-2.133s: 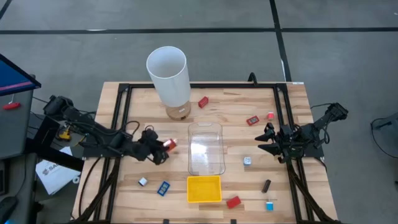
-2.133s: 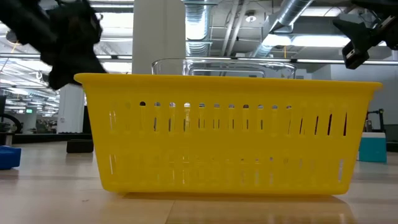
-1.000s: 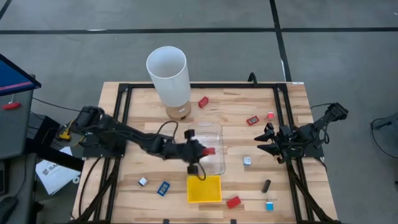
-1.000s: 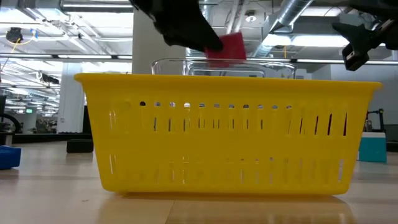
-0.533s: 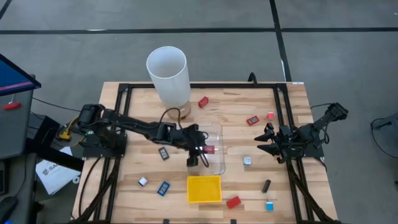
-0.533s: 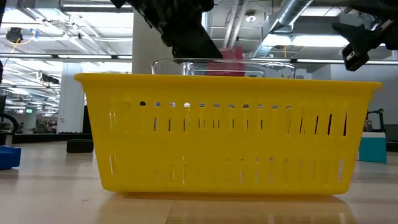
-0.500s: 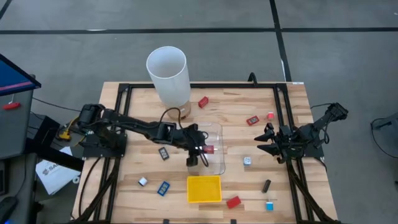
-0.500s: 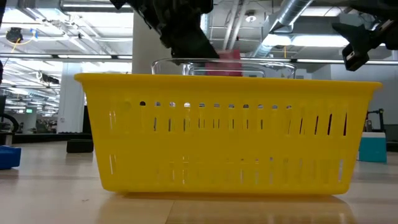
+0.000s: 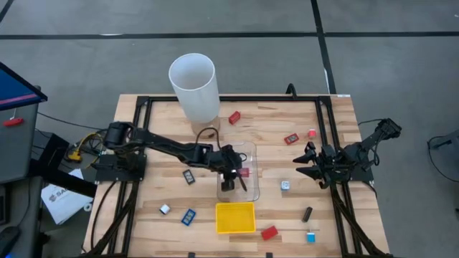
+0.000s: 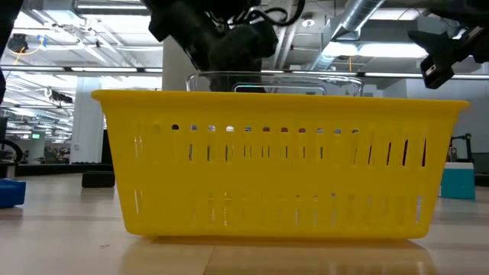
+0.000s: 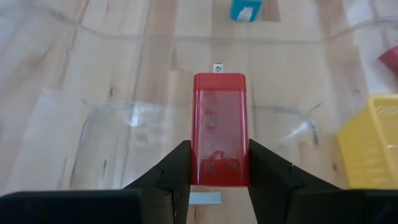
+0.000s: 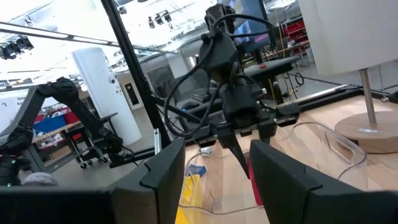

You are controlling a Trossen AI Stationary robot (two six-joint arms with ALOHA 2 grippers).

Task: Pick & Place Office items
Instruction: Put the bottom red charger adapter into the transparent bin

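My left gripper [image 9: 238,175] is inside the outline of the clear plastic bin [image 9: 247,154], shut on a small red block [image 11: 219,112]. The low view shows only the gripper's dark body [image 10: 229,38] above the yellow tray's rim; the block is hidden there. My right gripper [image 9: 304,162] waits open near the table's right edge. Loose office items lie on the wood: red pieces [image 9: 234,117] [image 9: 290,138] [image 9: 269,232], a pink one [image 9: 312,133], a white one [image 9: 285,185], a black one [image 9: 307,213] and blue ones [image 9: 310,236] [image 9: 188,216]. My left gripper pinches the red block between its two fingers [image 11: 177,171], one on each long side, at the block's end nearest the wrist [image 11: 219,174]. The block points straight out along the fingers, over the clear bin's floor. I cannot tell whether it touches the bin.
The yellow tray [image 9: 235,217] stands just near of the clear bin. The tall white cylinder [image 9: 193,86] stands at the far edge on a wooden base. A white piece [image 9: 165,209] and a dark piece [image 9: 188,176] lie left of the bin. Black frame rails run along both table sides.
My left gripper has kept hold of the red block and carried it from left of the bin to over the bin, then downward. In the low view the block stood above the bin's rim, sank behind it, and is now hidden. My right arm kept still.
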